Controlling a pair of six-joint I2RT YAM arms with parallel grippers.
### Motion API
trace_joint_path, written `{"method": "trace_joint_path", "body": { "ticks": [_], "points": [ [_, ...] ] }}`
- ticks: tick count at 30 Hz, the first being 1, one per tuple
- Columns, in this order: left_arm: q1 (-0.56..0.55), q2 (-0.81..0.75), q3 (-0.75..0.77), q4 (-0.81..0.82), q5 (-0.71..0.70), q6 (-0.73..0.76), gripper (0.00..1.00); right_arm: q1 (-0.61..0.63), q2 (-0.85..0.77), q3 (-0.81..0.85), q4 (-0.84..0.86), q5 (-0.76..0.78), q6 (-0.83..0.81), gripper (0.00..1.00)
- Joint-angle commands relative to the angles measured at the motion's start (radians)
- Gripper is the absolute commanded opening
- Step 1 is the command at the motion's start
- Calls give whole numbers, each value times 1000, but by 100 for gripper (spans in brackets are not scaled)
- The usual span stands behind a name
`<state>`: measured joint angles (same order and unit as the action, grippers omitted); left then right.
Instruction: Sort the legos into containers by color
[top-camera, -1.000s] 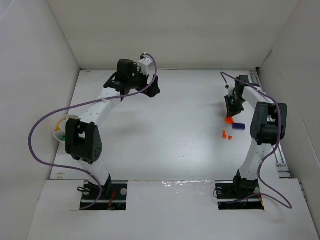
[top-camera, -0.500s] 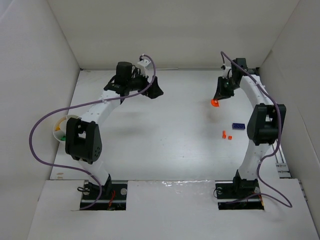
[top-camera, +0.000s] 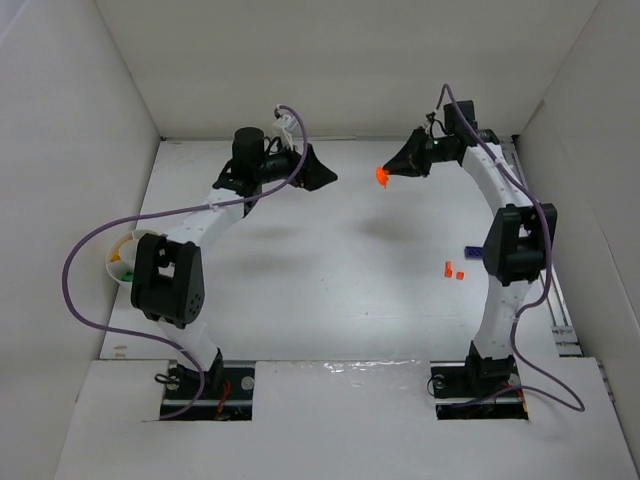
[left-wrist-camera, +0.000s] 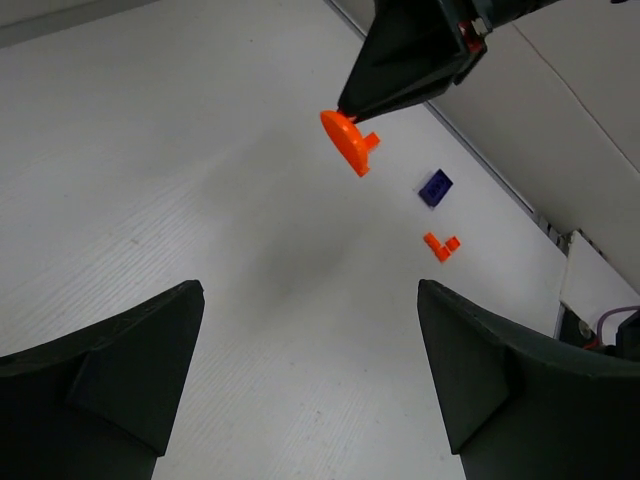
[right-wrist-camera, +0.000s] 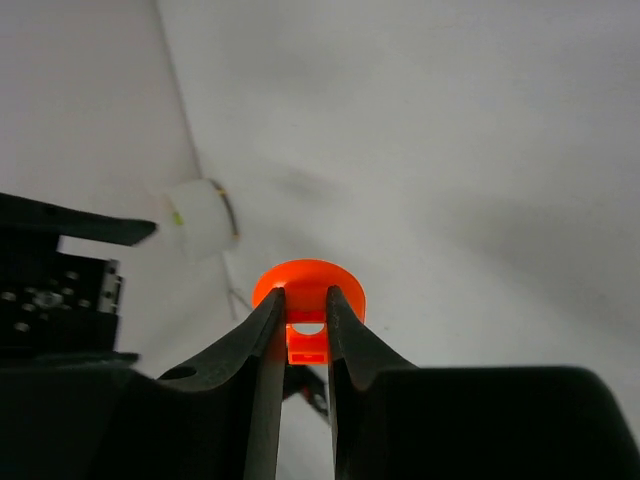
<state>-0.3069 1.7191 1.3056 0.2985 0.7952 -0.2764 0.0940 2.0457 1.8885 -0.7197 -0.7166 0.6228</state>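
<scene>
Probably a robotics lab test cell, though little beyond it shows: a bare white counter (top-camera: 320, 300) boxed in by plain white panels (top-camera: 340, 70), a left robot arm (top-camera: 190, 230) and right robot arm (top-camera: 510, 250) bolted at its near edge, purple cable (top-camera: 66, 272) looping loose.

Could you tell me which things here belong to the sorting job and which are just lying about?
Job: orange round piece in the right gripper; orange bricks on the counter; purple-blue brick; whitish cup.
Lying about: purple cables; rail by the right wall.
</scene>
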Motion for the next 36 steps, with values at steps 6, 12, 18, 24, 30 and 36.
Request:
{"method": "trace_joint_path", "body": {
  "ticks": [6,12,18,24,30,36],
  "points": [
    [-112,-7,63,50,-123,15,90,19,28,-31,432,-193,573,2],
    [-163,20,96,48,-266,82,90,10,10,-89,574,-184,794,2],
    [-181,62,133,57,-287,82,80,10,-8,-108,601,-184,835,2],
    [-181,94,185,66,-257,71,68,10,-18,-129,629,-201,847,2],
    [-181,125,231,85,-235,62,74,10,-18,-129,629,-201,847,2],
    [-181,157,267,85,-235,52,76,10,-18,-129,638,-210,847,2]
  ]
}}
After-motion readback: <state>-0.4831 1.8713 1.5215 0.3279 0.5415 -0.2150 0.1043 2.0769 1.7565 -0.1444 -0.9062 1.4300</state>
